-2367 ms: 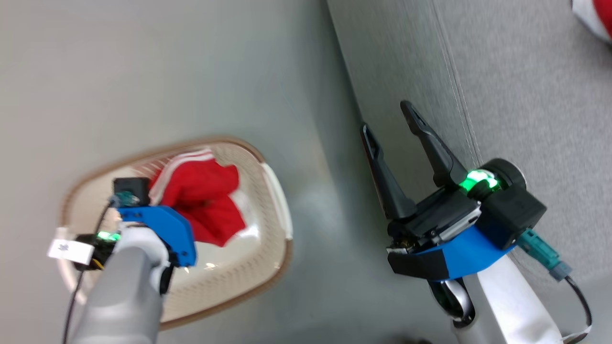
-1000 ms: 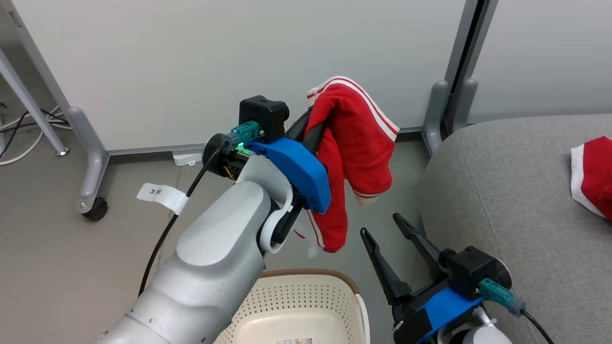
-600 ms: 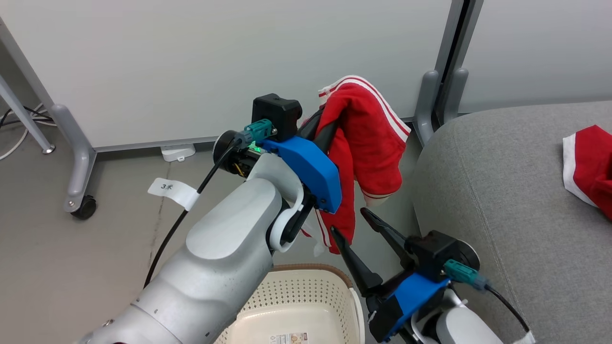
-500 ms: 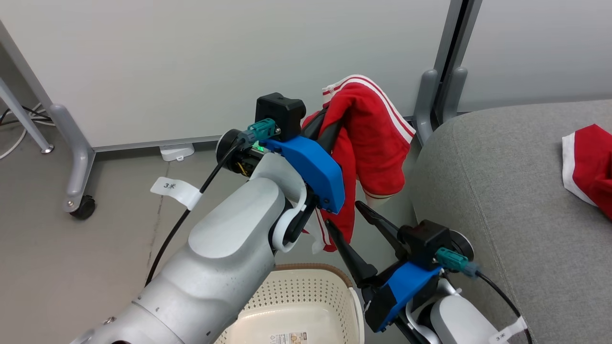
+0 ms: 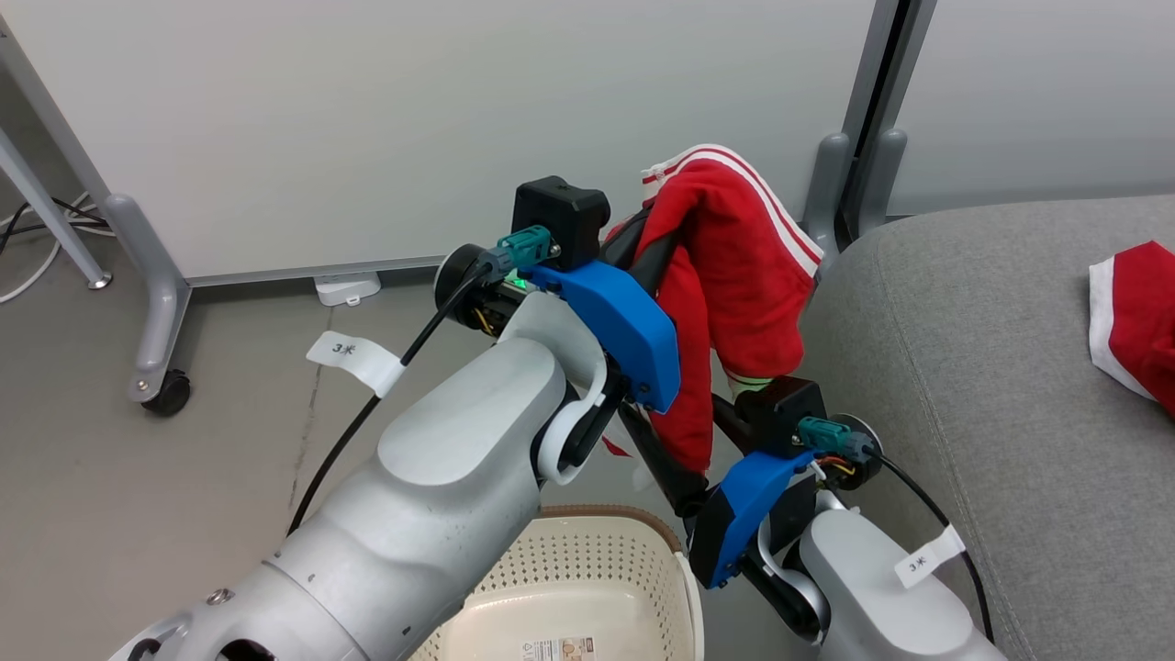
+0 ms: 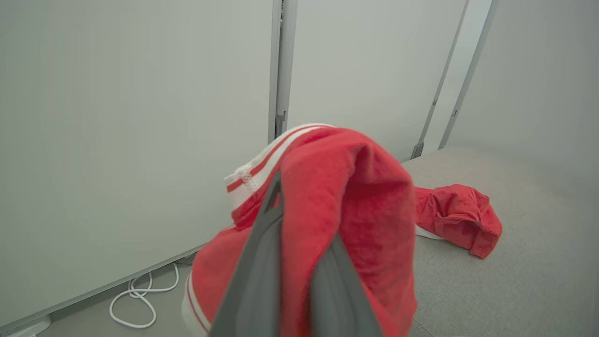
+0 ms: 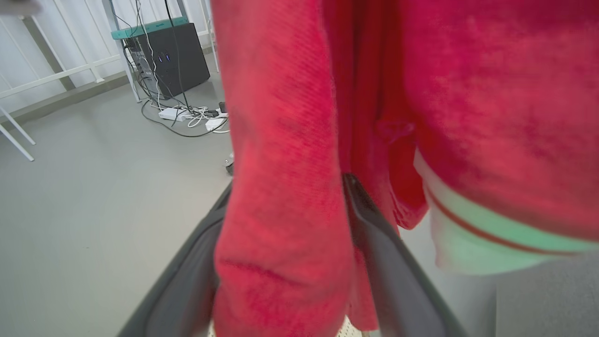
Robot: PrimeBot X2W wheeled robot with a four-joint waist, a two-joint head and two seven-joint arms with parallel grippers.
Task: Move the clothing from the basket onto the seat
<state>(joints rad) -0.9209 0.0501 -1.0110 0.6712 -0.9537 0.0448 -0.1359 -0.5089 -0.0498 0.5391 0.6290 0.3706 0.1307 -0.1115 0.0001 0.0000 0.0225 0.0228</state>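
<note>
Down at the bottom of the head view, the basket (image 5: 597,510) stands on the floor (image 5: 184,477) beneath the left arm (image 5: 441,514). Above it, the left gripper (image 5: 647,250) has its fingers pressed together on one red garment (image 5: 734,275), which hangs in the air just beside the seat (image 5: 964,386). The right gripper (image 5: 695,441) is spread wide, with a finger on either side of that garment's dangling lower end. Farther right, the second red garment (image 5: 1134,321) lies on the seat.

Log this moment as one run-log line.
left gripper: shut on held garment | right gripper: open, astride its hanging end | second garment: lying on seat
</note>
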